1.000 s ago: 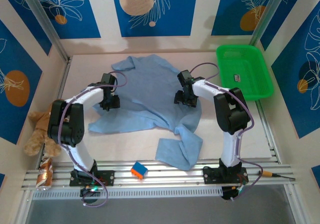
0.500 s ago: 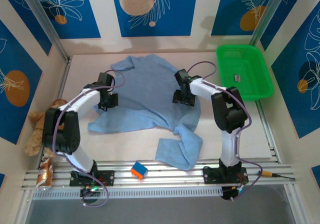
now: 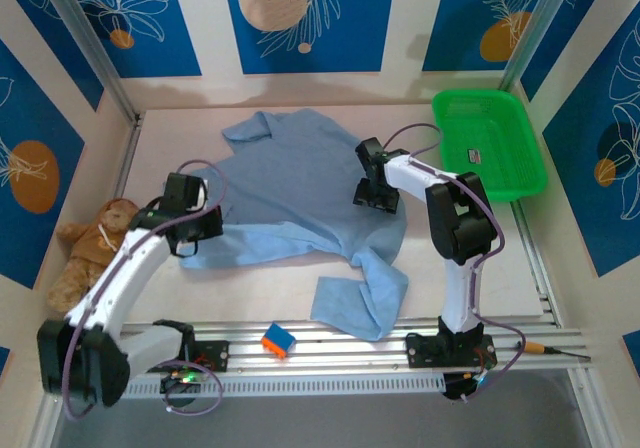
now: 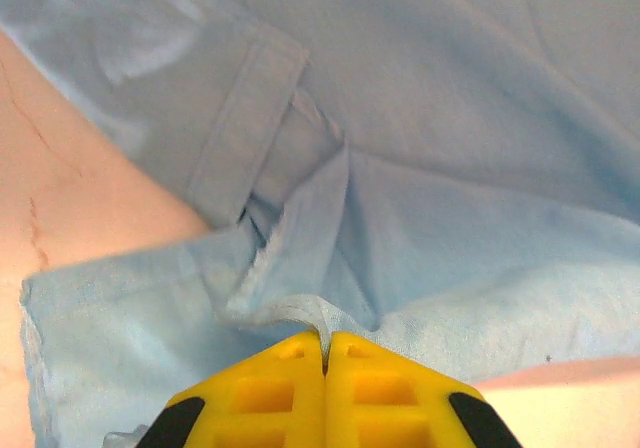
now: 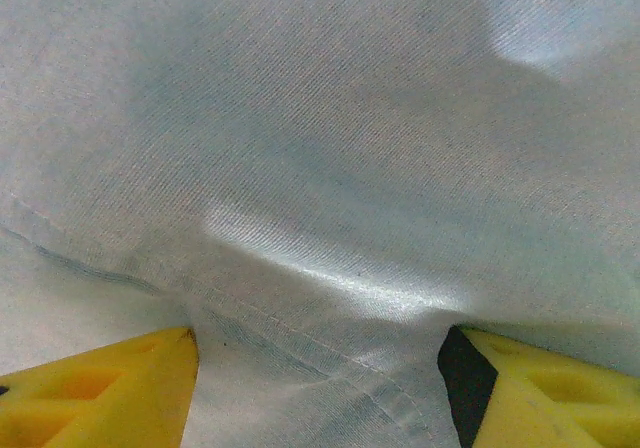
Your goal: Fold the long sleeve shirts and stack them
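You're on the flatten-out step: shirt (image 3: 300, 168) lies rumpled mid-frame in the top view, left gripper (image 4: 325, 343) clamped on its left hem, right gripper (image 5: 320, 358) jaws apart straddling cloth centre-right, so next I'd pinch with the right, then tension both sides outward.

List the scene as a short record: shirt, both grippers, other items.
shirt: light blue, spread out, unfolded
left gripper: shut, pinching shirt fabric on its left side
right gripper: open, fingers apart on shirt's right side
basket: green, far right corner
teddy: left edge
block: orange and blue, near edge
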